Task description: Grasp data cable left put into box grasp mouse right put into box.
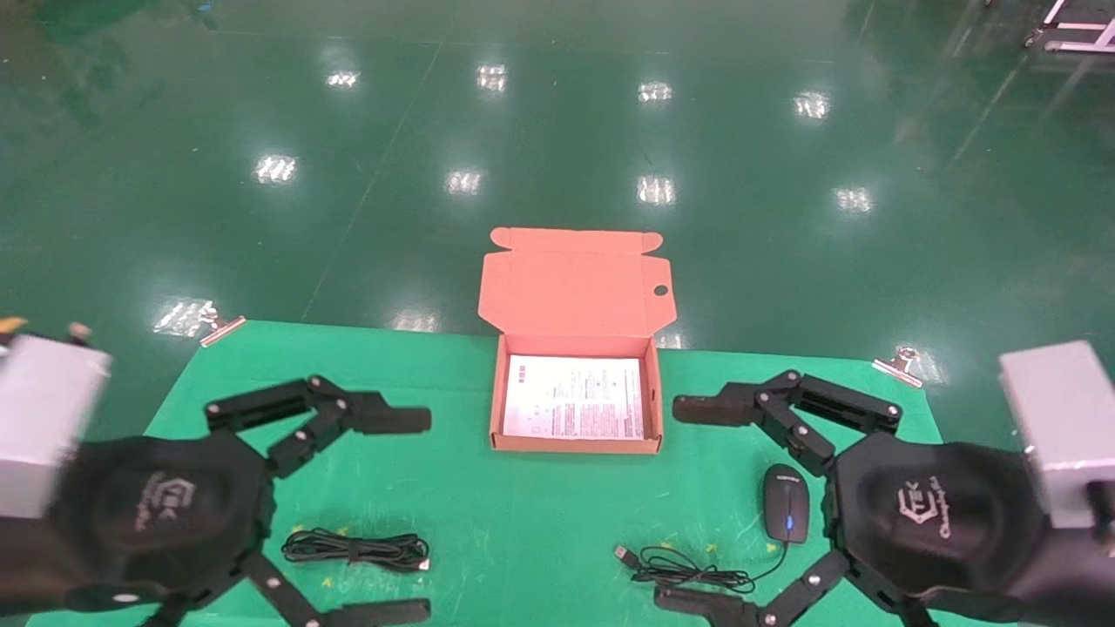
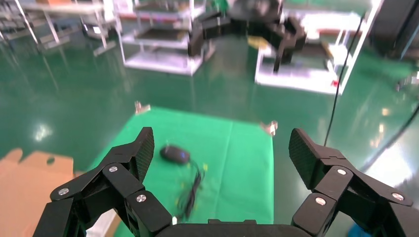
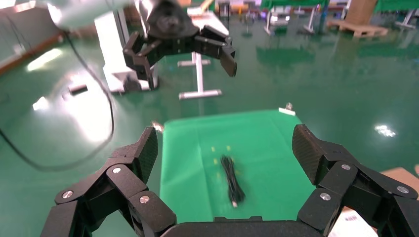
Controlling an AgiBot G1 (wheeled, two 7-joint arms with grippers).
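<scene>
We find the left gripper (image 1: pixel 409 514) with its jaws spread wide and empty, raised over the left half of the green mat (image 1: pixel 514 540). The data cable (image 1: pixel 355 550) lies flat on the mat between the two fingers as seen from the head view, in a long narrow bundle with its pale plug tip toward the centre. The right gripper (image 1: pixel 688 505) is likewise spread wide and empty, over the right half. The mouse (image 1: pixel 786 502) sits on the mat between its fingers, wheel lit blue, with its loose cord (image 1: pixel 688 570) trailing toward the centre and ending in a USB plug.

We judge the cable bundle light and limp; take it across the middle of its narrow width, where the loops are bound, so that no loop sags free. We judge the mouse rigid, smooth and slippery; grip its two long sides and expect the cord to drag behind.

The box (image 1: pixel 496 401) stands open at the far centre of the mat, well apart from both items, its lid flap (image 1: pixel 575 287) tilted back and a white printed sheet (image 1: pixel 575 396) lining the floor. Its low walls call for a lifted approach. The mat between each item and the box is bare.
</scene>
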